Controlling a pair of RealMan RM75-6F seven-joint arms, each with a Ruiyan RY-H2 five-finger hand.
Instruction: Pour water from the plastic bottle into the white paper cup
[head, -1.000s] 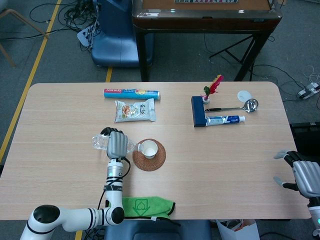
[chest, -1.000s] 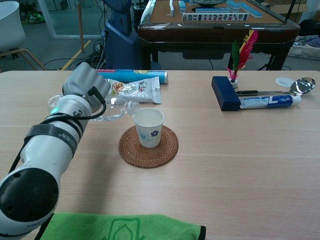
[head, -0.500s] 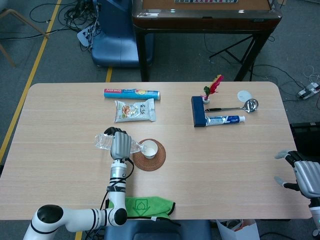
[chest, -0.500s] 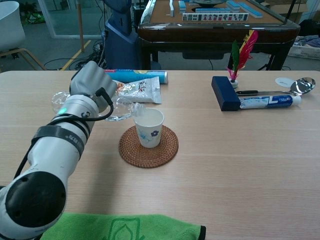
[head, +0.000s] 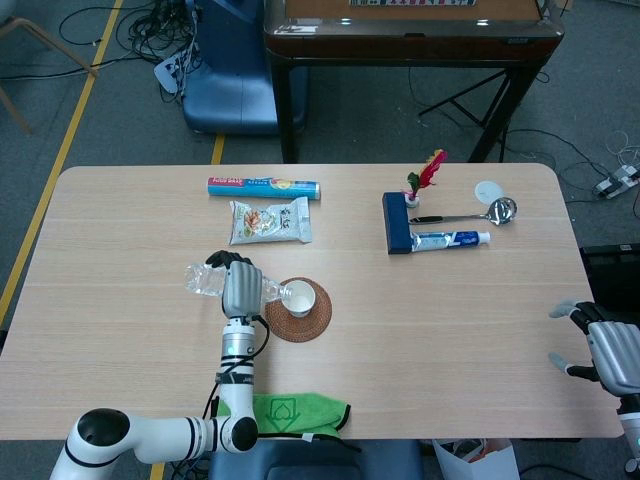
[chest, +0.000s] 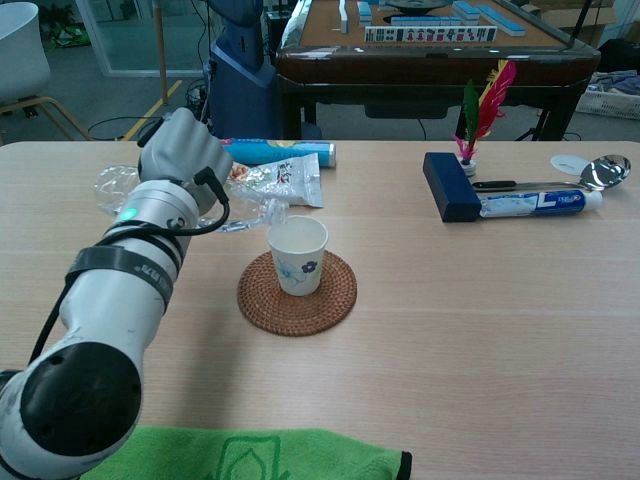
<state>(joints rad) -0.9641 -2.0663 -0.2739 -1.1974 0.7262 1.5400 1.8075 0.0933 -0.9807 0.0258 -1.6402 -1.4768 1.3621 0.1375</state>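
The table (chest: 480, 330) is pale wood with a fine grain. The plastic bottle (chest: 120, 185) is clear and colourless, held by the grey left hand (chest: 180, 160), whose arm is white with black bands. The paper cup (chest: 297, 254) is white with a small blue flower print, and it stands on a brown woven coaster (chest: 297, 295). At the near edge lies a bright green cloth (chest: 240, 455) with a darker green logo and black trim. At the far right there is a navy blue box (chest: 448, 187), a white and blue tube (chest: 540, 203), a silver ladle (chest: 600, 172), and red and green feathers (chest: 485, 100). The right hand (head: 610, 350) is grey.
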